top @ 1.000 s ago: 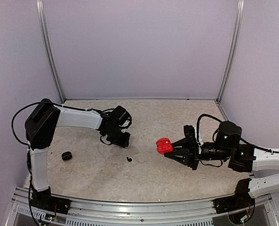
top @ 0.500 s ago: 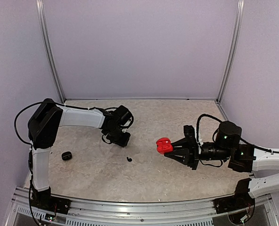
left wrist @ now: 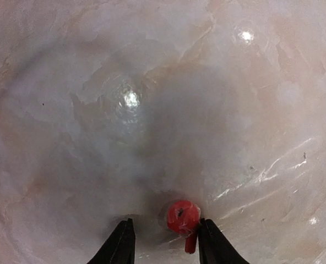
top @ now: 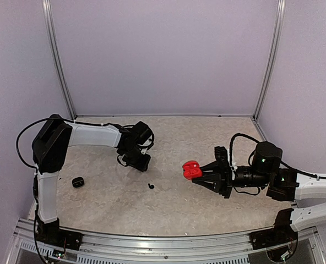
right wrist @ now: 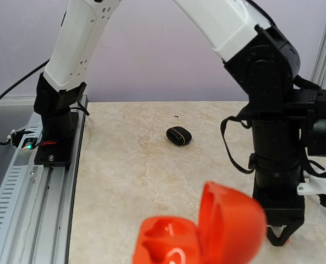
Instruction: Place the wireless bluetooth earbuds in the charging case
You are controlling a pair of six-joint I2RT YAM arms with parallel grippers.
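A red earbud (left wrist: 183, 217) lies on the table between my left gripper's (left wrist: 166, 223) fingers, close against the right finger (left wrist: 210, 242). The jaws stand apart around it and the left finger is clear of it, so this gripper is open. From above, the left gripper (top: 140, 163) points down at the table left of centre. My right gripper (top: 199, 175) is shut on the red charging case (top: 191, 170), held above the table with its lid open. The right wrist view shows the case's (right wrist: 201, 234) empty wells. A black earbud (top: 151, 185) lies on the table between the arms.
A closed black charging case (top: 77, 181) sits on the table at the left, also in the right wrist view (right wrist: 179, 136). The left arm's base and a metal rail (right wrist: 31, 181) run along the near edge. Purple walls enclose the table.
The left gripper has shifted slightly toward the back of the table. The right arm and the red case have not moved.
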